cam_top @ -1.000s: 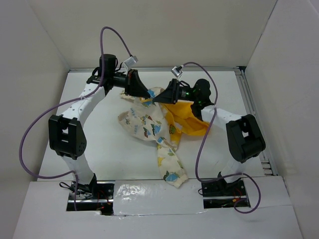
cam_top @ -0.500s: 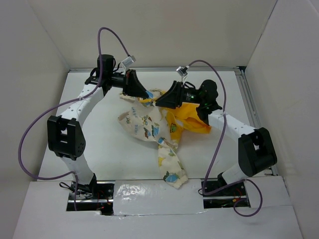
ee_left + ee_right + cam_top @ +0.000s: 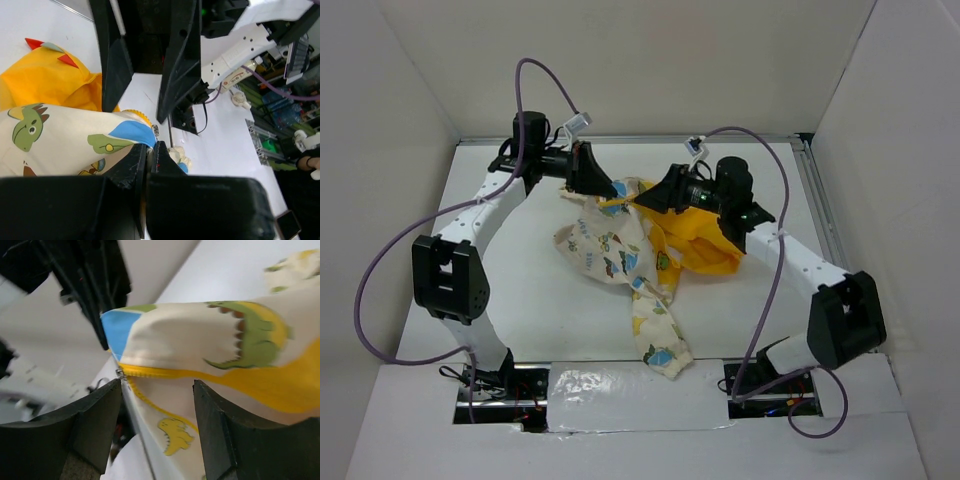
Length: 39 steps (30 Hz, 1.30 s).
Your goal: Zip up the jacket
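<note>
Jacket [image 3: 620, 250] unmoved; right arm [image 3: 796, 251] farther right

Jacket [image 3: 200, 335] cut off at right wrist view's edge; background there blurred; zipper teeth [image 3: 160, 373] unreadable from above

Bright, even light fills the top view, casting only soft shadows on the table [image 3: 530, 300]. The right wrist view is blurred at upper left, and the left wrist view is blurred along the bottom.

White walls [image 3: 650, 60] surround a white table [image 3: 520, 290], shiny tape [image 3: 590, 385] at front.
</note>
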### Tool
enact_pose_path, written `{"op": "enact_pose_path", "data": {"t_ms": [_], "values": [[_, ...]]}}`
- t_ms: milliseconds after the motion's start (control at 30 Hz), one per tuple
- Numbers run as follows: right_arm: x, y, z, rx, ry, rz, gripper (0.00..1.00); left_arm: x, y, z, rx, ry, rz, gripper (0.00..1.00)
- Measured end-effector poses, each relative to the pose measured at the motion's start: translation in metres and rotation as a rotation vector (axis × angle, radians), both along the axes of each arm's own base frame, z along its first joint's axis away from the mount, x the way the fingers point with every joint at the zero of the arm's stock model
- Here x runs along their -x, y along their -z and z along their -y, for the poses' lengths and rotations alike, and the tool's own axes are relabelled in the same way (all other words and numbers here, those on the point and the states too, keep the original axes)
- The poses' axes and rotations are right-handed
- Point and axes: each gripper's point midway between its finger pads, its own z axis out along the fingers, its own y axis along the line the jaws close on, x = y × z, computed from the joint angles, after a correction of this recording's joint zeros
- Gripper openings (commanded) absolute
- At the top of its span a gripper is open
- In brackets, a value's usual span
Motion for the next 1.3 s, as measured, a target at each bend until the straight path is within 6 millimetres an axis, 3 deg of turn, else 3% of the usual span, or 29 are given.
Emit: {"op": "enact_pose_path", "data": {"t_ms": [100, 267, 333, 500, 633, 1000, 1133, 1300], "values": [[-0.005, -0.009, 0.019, 0.053, 0.150, 0.035, 0.67, 0.002, 0.001, -0.001, -0.018, -0.034, -0.040, 0.00], [0.015, -0.039, 0.044, 0.092, 0.281, 0.140, 0.65, -0.005, 0.007, 0.003, -0.084, -0.170, -0.136, 0.00], [0.028, -0.040, 0.040, 0.112, 0.266, 0.152, 0.65, -0.009, 0.010, 0.006, -0.111, -0.232, -0.169, 0.00], [0.060, -0.015, 0.019, 0.190, 0.156, 0.094, 0.65, -0.011, 0.019, 0.012, -0.166, -0.349, -0.256, 0.00], [0.073, -0.002, 0.007, 0.217, 0.106, 0.063, 0.65, -0.007, 0.018, 0.015, -0.183, -0.401, -0.275, 0.00], [0.054, 0.054, -0.018, 0.293, 0.073, -0.133, 0.68, -0.003, 0.011, 0.017, -0.188, -0.428, -0.250, 0.00], [0.048, 0.052, -0.021, 0.269, 0.085, -0.148, 0.68, 0.000, 0.014, 0.016, -0.192, -0.423, -0.256, 0.00], [0.035, 0.034, -0.025, 0.203, 0.080, -0.117, 0.67, 0.004, 0.017, 0.016, -0.194, -0.411, -0.256, 0.00]]}}
